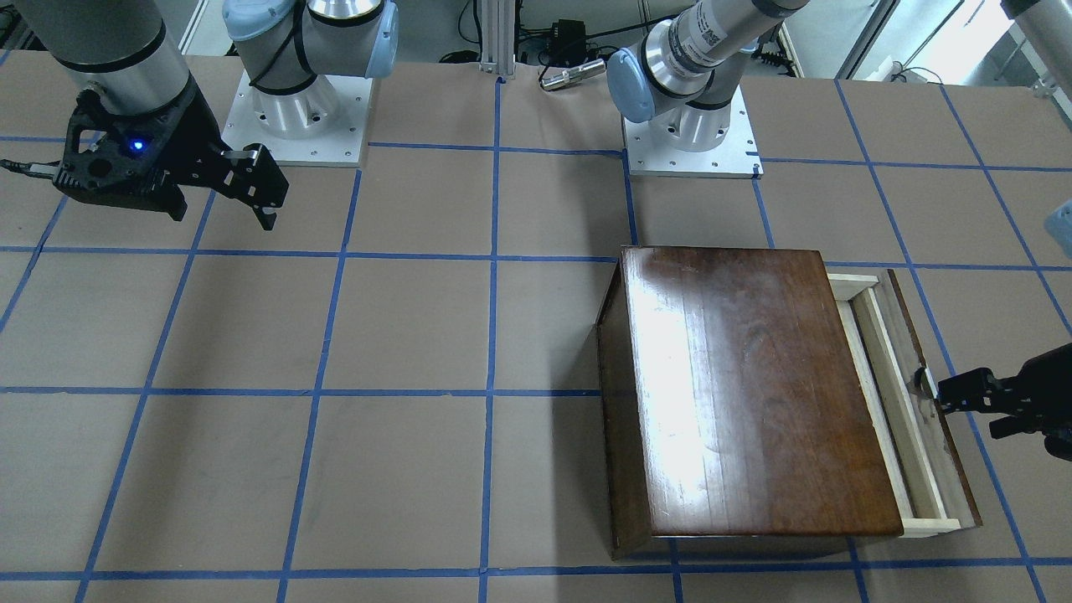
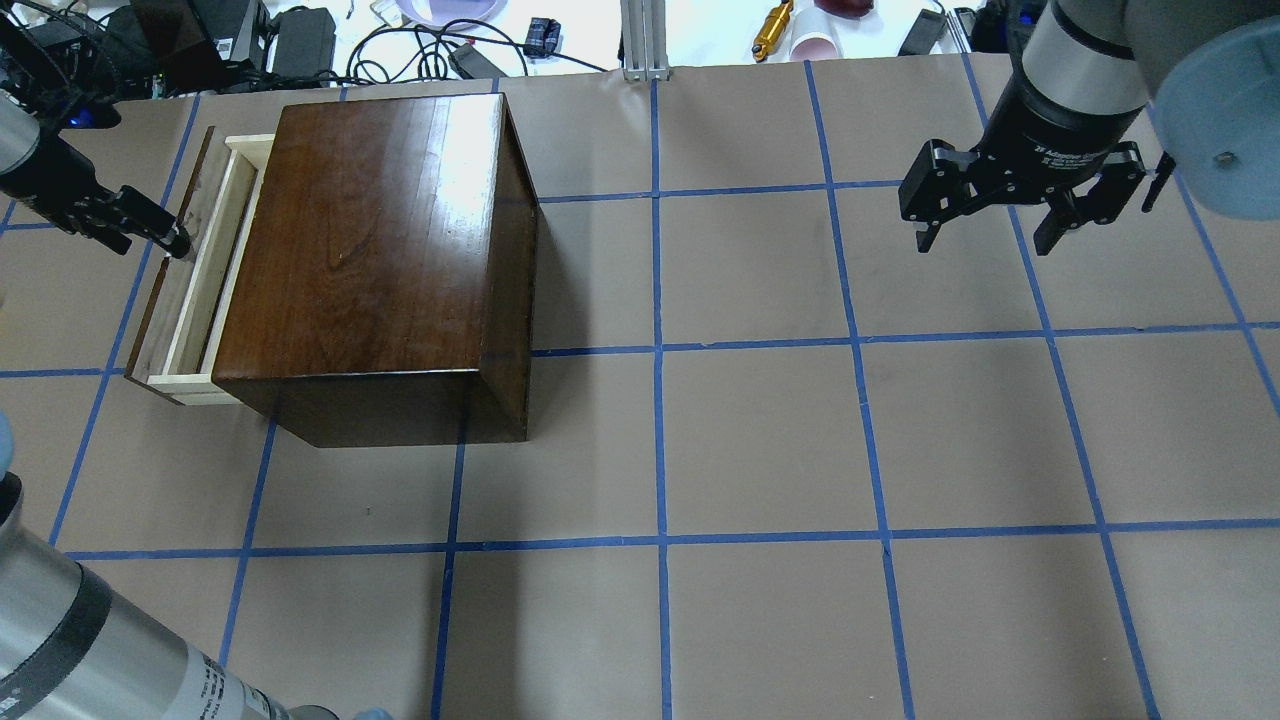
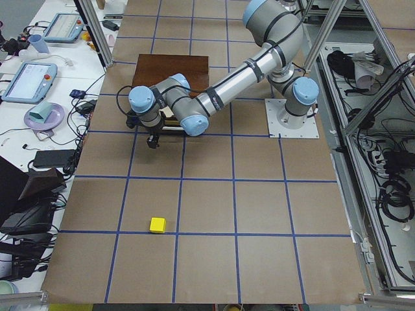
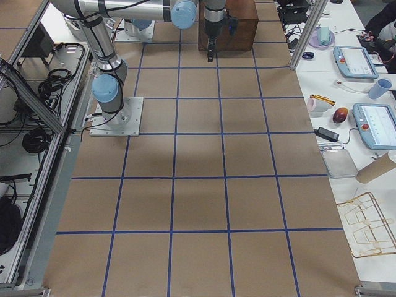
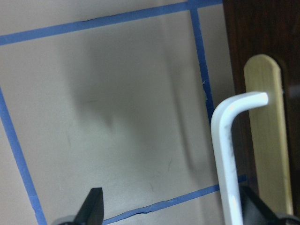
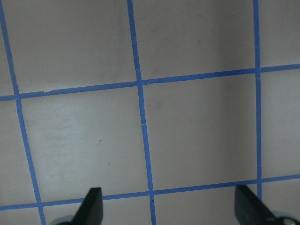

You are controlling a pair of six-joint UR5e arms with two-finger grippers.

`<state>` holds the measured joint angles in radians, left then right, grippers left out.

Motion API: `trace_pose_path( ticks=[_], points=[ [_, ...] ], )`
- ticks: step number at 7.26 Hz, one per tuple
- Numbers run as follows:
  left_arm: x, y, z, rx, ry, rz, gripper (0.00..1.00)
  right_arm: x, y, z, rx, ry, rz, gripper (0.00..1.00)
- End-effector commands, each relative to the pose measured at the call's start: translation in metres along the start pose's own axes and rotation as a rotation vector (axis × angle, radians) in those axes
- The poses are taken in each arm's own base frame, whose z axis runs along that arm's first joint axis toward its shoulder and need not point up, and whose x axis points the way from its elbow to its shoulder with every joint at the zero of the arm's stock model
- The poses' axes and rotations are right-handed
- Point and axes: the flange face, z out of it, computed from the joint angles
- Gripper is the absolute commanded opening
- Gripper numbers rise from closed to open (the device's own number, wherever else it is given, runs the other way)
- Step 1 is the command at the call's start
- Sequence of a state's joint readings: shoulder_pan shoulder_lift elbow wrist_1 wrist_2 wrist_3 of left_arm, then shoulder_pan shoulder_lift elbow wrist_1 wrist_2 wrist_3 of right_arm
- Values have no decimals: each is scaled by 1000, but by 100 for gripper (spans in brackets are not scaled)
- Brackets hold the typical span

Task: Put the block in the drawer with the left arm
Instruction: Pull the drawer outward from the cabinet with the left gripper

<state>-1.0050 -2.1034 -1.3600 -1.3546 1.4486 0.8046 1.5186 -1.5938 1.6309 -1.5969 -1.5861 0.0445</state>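
Note:
The yellow block (image 3: 157, 224) lies on the table far from the box and shows only in the exterior left view. The dark-brown wooden box (image 2: 370, 250) has its drawer (image 2: 185, 300) pulled partly out, showing a pale tray behind the dark front panel (image 1: 930, 402). My left gripper (image 2: 178, 242) is at the drawer front (image 1: 940, 394). In the left wrist view it (image 5: 173, 208) is open, with the white drawer handle (image 5: 227, 154) just inside one finger. My right gripper (image 2: 985, 215) is open and empty above bare table (image 6: 166, 206).
Blue tape lines grid the brown table. Both arm bases (image 1: 691, 126) stand at the table's robot side. Cables and small items (image 2: 400, 35) lie beyond the far edge behind the box.

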Motion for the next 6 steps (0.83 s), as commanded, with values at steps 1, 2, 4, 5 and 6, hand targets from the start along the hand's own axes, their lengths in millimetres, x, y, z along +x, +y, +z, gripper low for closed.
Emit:
trace_pose_path(
  ticks=[1, 2, 4, 5, 6],
  points=[
    [-5, -1, 0, -7, -11, 19, 99, 0, 0, 1, -1, 0, 0, 100],
    [-6, -3, -2, -3, -16, 20, 99, 0, 0, 0, 0, 0, 0, 100],
    [-11, -4, -1, -4, -17, 47, 99, 0, 0, 0, 0, 0, 0, 100],
    [-23, 0, -4, 2, -21, 38, 99, 0, 0, 1, -1, 0, 0, 100],
    [-26, -1, -5, 4, -24, 44, 99, 0, 0, 0, 0, 0, 0, 100]
  ],
)
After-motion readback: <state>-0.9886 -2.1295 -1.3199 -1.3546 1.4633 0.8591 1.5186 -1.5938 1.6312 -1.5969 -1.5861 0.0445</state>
